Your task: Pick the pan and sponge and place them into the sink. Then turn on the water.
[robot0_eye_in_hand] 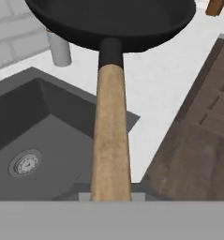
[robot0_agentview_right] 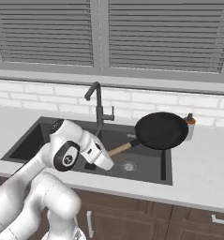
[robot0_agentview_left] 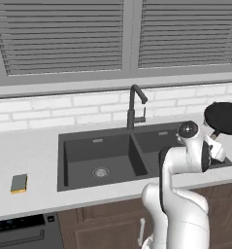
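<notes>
My gripper [robot0_agentview_right: 107, 158] is shut on the wooden handle [robot0_eye_in_hand: 111, 136] of the black pan [robot0_agentview_right: 161, 130]. It holds the pan up in the air over the right end of the dark double-basin sink [robot0_agentview_right: 144, 157]. In the left base view the pan [robot0_agentview_left: 224, 118] hangs at the right edge, beyond my gripper [robot0_agentview_left: 217, 149]. The hand view looks along the handle to the pan [robot0_eye_in_hand: 113, 18], with the sink [robot0_eye_in_hand: 33, 126] below on the left. The sponge [robot0_agentview_left: 19, 183] lies on the counter left of the sink [robot0_agentview_left: 88, 151]. No stream comes from the dark faucet [robot0_agentview_left: 133, 107].
A white soap dispenser [robot0_agentview_right: 190, 125] stands on the counter just behind the pan. White brick wall and window blinds close off the back. Brown cabinet doors [robot0_eye_in_hand: 197, 122] run below the counter edge. A round metal drain [robot0_eye_in_hand: 25, 163] sits in the basin beneath the handle.
</notes>
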